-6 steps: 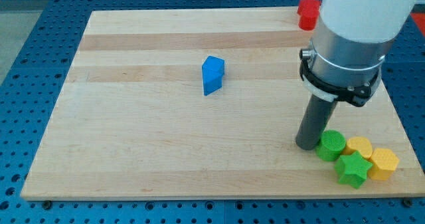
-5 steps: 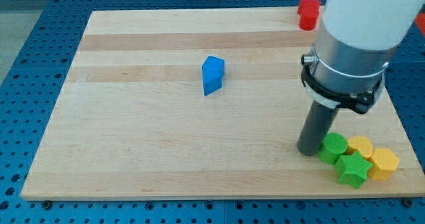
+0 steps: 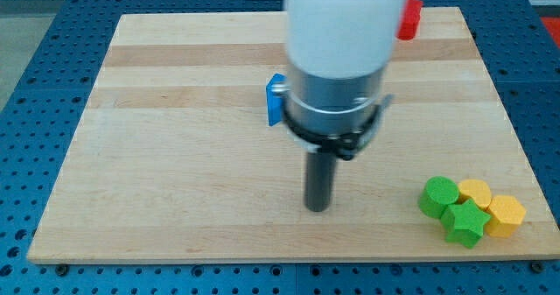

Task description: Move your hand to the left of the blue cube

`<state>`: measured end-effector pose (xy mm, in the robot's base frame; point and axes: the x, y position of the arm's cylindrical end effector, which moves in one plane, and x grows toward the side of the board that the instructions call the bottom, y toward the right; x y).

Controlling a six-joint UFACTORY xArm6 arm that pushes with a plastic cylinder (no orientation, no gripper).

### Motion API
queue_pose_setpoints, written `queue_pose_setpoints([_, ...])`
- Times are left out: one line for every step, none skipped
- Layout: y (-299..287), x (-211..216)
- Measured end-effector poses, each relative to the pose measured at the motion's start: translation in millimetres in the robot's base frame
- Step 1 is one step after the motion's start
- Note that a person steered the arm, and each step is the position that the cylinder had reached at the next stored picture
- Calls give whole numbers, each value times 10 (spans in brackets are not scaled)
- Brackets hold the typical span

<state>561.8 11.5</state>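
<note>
- Currently, my tip (image 3: 318, 207) rests on the table (image 3: 175, 172), below the blue cube (image 3: 276, 99) and slightly toward the view's right of it, apart from it.
- The blue cube sits near the table's centre, its right part hidden behind the arm (image 3: 341, 67).
- No fingers are fitted; the arm ends in a plain rod.
- A green cylinder (image 3: 437, 195), green star (image 3: 465, 222) and two yellow blocks (image 3: 477, 193) (image 3: 507, 214) cluster at the view's bottom right.
- A red block (image 3: 409, 18) lies at the top edge, partly hidden.
</note>
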Motion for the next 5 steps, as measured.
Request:
queue_pose_setpoints([-575,-1])
queue_pose_setpoints([-1021,-188])
queue_pose_setpoints([-1312,-620])
queue_pose_setpoints([-1312,-1309])
queue_pose_setpoints([-1158,-1771])
